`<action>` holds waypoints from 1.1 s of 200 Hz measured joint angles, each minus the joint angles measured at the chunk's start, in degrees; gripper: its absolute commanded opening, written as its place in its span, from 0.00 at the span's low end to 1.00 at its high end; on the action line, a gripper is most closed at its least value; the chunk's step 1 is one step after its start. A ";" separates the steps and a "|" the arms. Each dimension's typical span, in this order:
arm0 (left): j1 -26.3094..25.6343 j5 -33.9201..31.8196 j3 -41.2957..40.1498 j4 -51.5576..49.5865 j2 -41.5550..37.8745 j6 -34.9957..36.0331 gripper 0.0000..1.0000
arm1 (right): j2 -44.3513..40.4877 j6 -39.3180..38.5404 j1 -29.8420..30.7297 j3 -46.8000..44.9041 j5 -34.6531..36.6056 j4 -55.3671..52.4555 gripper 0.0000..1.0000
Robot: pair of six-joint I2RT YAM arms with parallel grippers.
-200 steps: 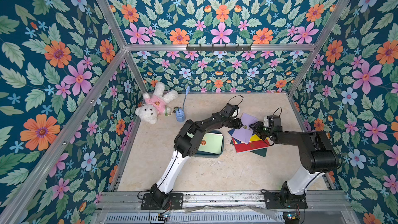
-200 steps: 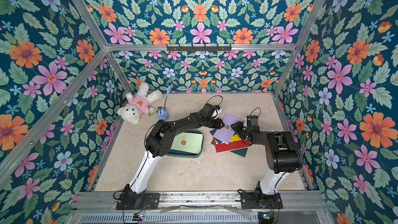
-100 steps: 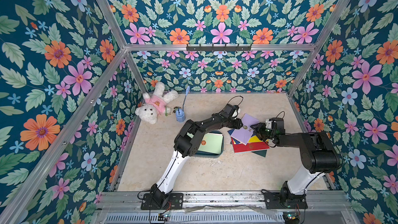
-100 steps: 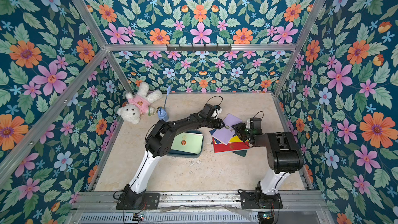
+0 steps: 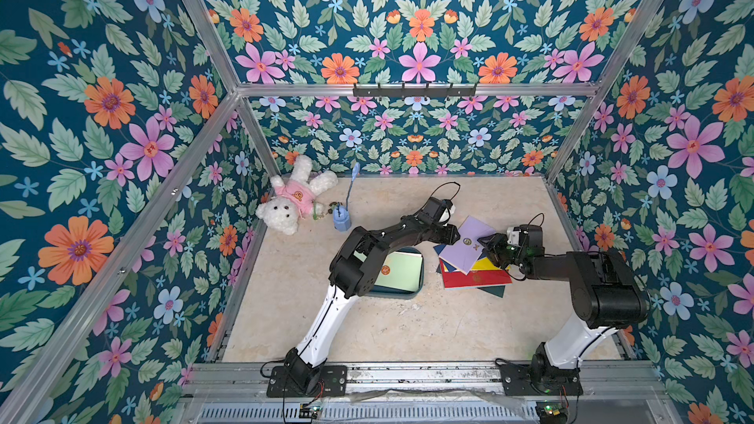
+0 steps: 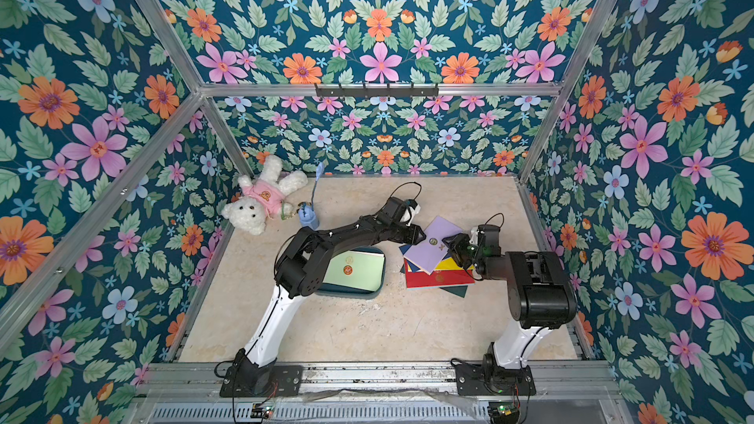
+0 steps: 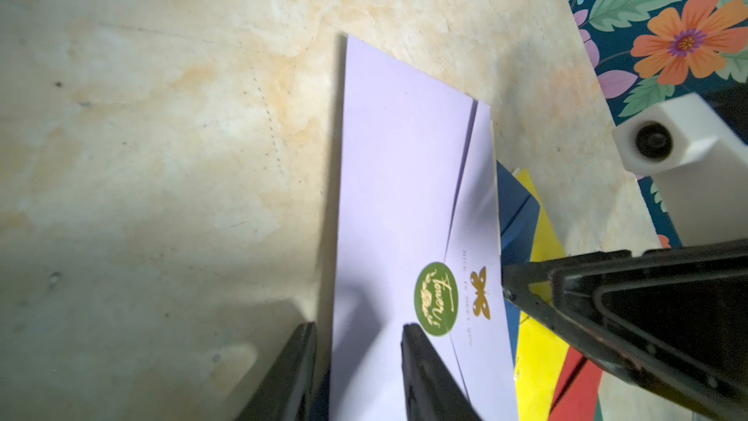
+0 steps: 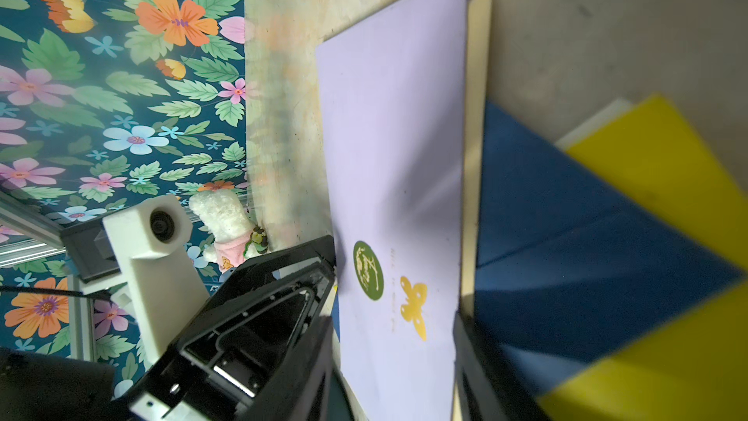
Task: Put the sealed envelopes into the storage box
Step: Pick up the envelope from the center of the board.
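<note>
Left tool (image 7: pixel 359 325), narrowly parted, straddles one edge of the lilac envelope (image 7: pixel 396 180); right tool (image 5: pixel 485 241) touches its opposite edge, half open. Navy envelope (image 8: pixel 566 236) and yellow envelope (image 8: pixel 647 164) lie beneath.

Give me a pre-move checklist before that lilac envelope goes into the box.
1. Lilac envelope topmost on pile: ok.
2. Left gripper astride its edge, jaws apart, so no grip: not ok.
3. Right gripper at the opposite edge, no grip: not ok.
4. Box holds one green envelope lying flat: ok.
5. Bear and cup off the pile-to-box path: ok.
</note>
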 measured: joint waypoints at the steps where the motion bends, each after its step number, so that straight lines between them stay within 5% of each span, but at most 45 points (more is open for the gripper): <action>1: 0.00 0.00 0.00 0.00 0.00 0.00 0.41 | -0.04 0.00 0.00 0.00 0.00 -0.02 0.53; 220: 0.02 0.59 0.04 0.68 0.31 0.00 0.41 | -5.18 -1.57 -0.04 0.48 0.90 -4.57 0.51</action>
